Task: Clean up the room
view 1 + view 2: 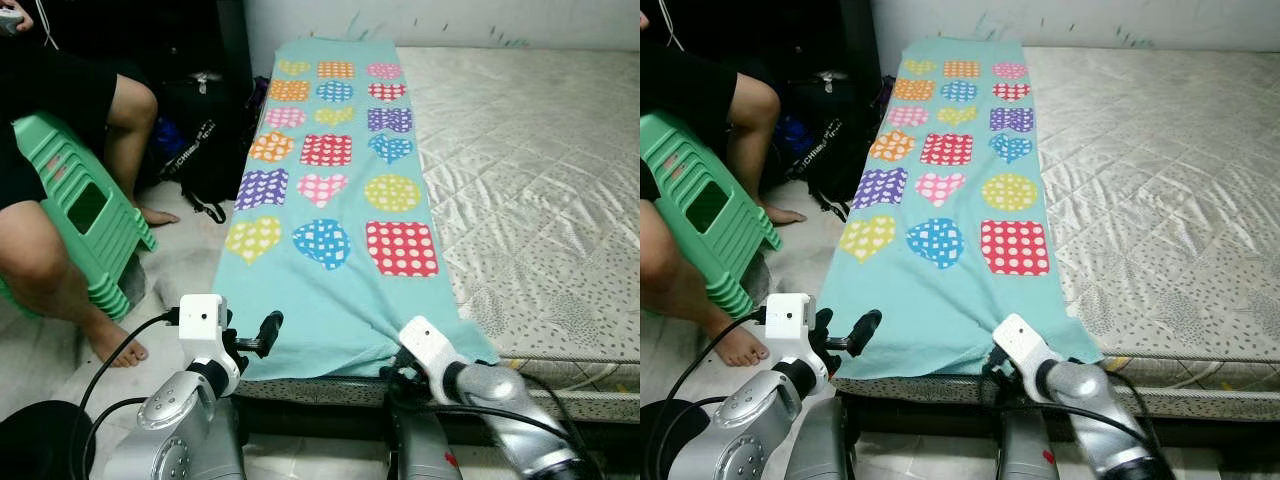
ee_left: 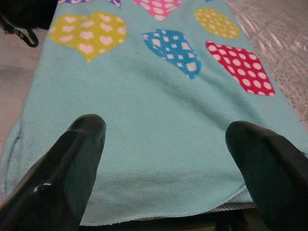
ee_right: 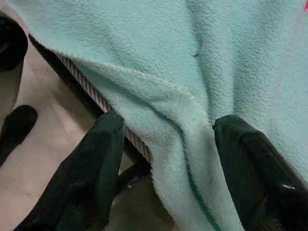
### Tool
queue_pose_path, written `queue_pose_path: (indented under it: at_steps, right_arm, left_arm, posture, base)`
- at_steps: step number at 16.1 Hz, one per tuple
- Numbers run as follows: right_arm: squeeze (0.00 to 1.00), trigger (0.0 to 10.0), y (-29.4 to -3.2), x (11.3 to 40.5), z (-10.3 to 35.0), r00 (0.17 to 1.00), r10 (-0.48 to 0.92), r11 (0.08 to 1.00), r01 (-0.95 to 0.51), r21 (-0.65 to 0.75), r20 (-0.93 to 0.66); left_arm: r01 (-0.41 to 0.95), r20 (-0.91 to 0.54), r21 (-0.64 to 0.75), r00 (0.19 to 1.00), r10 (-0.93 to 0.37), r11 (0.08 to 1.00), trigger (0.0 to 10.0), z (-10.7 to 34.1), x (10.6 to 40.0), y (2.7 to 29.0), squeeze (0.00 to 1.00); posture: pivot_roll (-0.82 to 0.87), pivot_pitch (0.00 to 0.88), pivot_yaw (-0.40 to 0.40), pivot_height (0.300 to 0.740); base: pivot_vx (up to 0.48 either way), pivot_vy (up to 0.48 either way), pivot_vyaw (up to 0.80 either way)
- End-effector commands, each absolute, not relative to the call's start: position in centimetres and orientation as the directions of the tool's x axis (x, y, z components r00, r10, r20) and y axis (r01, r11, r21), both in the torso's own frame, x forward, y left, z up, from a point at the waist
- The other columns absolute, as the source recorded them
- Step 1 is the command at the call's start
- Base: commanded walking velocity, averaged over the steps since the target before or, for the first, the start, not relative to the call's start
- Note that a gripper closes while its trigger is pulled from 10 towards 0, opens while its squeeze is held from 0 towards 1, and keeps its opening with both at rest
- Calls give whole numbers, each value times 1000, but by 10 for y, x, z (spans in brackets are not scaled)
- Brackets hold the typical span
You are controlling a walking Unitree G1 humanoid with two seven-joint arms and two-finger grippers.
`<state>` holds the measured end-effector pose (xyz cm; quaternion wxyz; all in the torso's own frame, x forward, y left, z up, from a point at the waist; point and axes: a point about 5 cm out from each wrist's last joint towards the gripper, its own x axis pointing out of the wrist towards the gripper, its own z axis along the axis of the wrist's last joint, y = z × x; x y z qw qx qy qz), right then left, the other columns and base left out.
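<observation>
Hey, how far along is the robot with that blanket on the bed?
Done: the turquoise blanket lies spread flat along the mattress. In hand: the right gripper, jaws open, straddles a fold of the blanket's near hem; the left gripper, jaws open, hovers before that same edge. Left: closing on the hem and folding; nothing is gripped yet.

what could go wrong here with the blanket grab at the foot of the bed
1. The right end effector is open around a bunched fold of the blanket right at the mattress edge; closing may pinch the mattress piping too.
2. The left end effector is open above the near hem, apart from it, so a pull now would be one-sided and skew the blanket.
3. A person's foot and green stool sit close on the left; swinging fabric could hit them.
</observation>
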<state>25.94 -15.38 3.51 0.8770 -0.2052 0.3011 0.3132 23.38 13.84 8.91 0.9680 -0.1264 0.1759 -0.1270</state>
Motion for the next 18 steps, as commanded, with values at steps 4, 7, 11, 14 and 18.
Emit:
queue_pose_path:
  at_steps: [4, 7, 11, 14, 18]
  right_arm:
    - [0, 10000, -133, 261, 38, 657, 403, 727, -653, -213, -637]
    - [0, 10000, -120, 270, 44, 689, 398, 756, -620, -210, -605]
    - [0, 10000, -101, 278, 43, 721, 387, 770, -596, -229, -575]
    - [0, 10000, -100, 286, 37, 703, 365, 734, -621, -275, -611]
    - [0, 10000, -100, 297, 29, 679, 350, 681, -657, -323, -645]
  left_arm:
    - [202, -313, -284, 905, -290, 937, 10000, 89, 235, 139, 0]
    - [207, -310, -288, 904, -295, 935, 10000, 89, 237, 136, 0]
    - [208, -305, -289, 905, -296, 934, 10000, 89, 238, 135, 0]
    - [204, -304, -291, 907, -292, 935, 10000, 90, 238, 135, 0]
    - [203, -303, -292, 907, -292, 934, 10000, 90, 237, 135, 0]
  posture:
    - [-39, 23, 6, 569]
    - [-43, 20, 5, 569]
    - [-38, 19, 3, 569]
    - [-35, 20, -2, 569]
    - [-27, 25, -6, 569]
  base:
    - [0, 0, 0]
    - [0, 0, 0]
    - [0, 0, 0]
    - [0, 0, 0]
    - [0, 0, 0]
